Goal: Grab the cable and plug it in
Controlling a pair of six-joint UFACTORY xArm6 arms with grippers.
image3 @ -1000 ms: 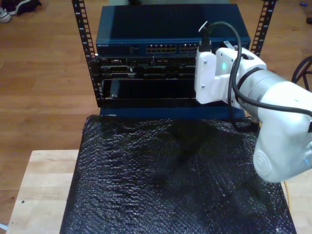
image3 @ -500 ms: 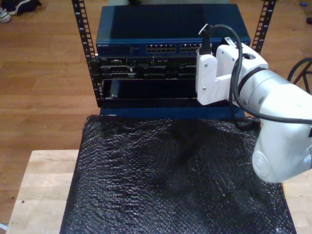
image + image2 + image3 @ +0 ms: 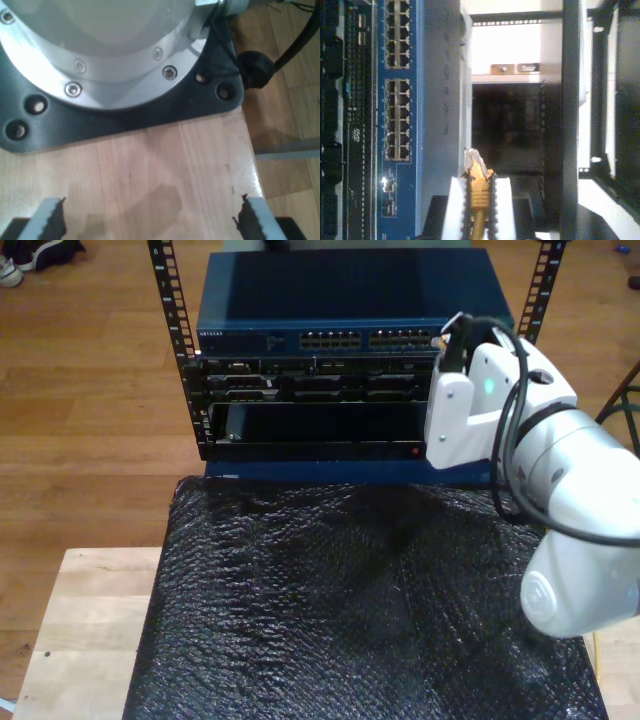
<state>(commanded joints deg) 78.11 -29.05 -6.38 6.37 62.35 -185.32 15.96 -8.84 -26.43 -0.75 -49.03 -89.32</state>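
Note:
The cable (image 3: 479,202) is yellow-orange, and its clear plug (image 3: 475,165) sticks out past the fingertips of my second gripper (image 3: 479,182), which is shut on it. The plug tip hangs just beside the blue switch (image 3: 400,100), off the edge of its rows of ports (image 3: 397,140). In the exterior view my second arm (image 3: 560,490) reaches to the rack's right end, and its white wrist housing (image 3: 465,410) hides the jaws. My first gripper (image 3: 150,222) is open over bare wood, its fingertips (image 3: 52,220) far apart with nothing between them.
The blue switch (image 3: 350,338) sits on top of the black rack (image 3: 300,410) between perforated posts (image 3: 170,300). A black bubble-wrap mat (image 3: 350,610) covers the wooden table (image 3: 90,620). An arm's base plate (image 3: 125,120) and a black cable (image 3: 255,67) lie ahead of my first gripper.
My second arm has swung toward the exterior view's right, from the middle-right ports to the right end of the switch. The switch's right-hand ports now show.

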